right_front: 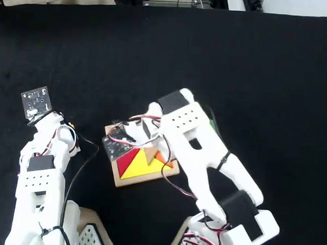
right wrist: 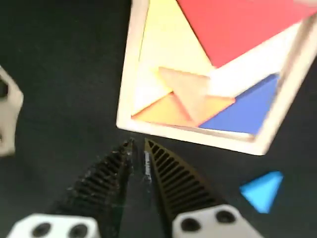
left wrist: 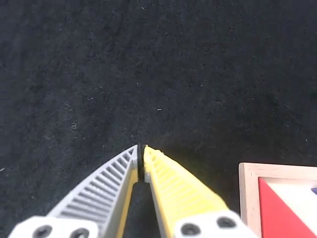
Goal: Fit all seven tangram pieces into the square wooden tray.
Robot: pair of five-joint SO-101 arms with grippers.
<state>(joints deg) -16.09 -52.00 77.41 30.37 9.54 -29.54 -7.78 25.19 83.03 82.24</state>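
The square wooden tray (right_front: 147, 177) lies mid-table with the right arm (right_front: 190, 134) stretched over its far side. In the right wrist view the tray (right wrist: 188, 135) holds a red triangle (right wrist: 237, 25), a yellow triangle (right wrist: 168, 44), a tan piece (right wrist: 190, 89), an orange piece (right wrist: 158, 111) and a blue piece (right wrist: 242, 111). A small light-blue triangle (right wrist: 261, 191) lies on the cloth just outside the rim. My right gripper (right wrist: 138, 145) is shut and empty, just off the tray's edge. My left gripper (left wrist: 140, 147) is shut over bare cloth, the tray's corner (left wrist: 247, 198) beside it.
Black cloth covers the table (right_front: 263, 67). The left arm (right_front: 42, 166) stands at the left, apart from the tray. A sliver of green (right_front: 212, 124) shows beside the right arm. Both arm bases sit at the near edge.
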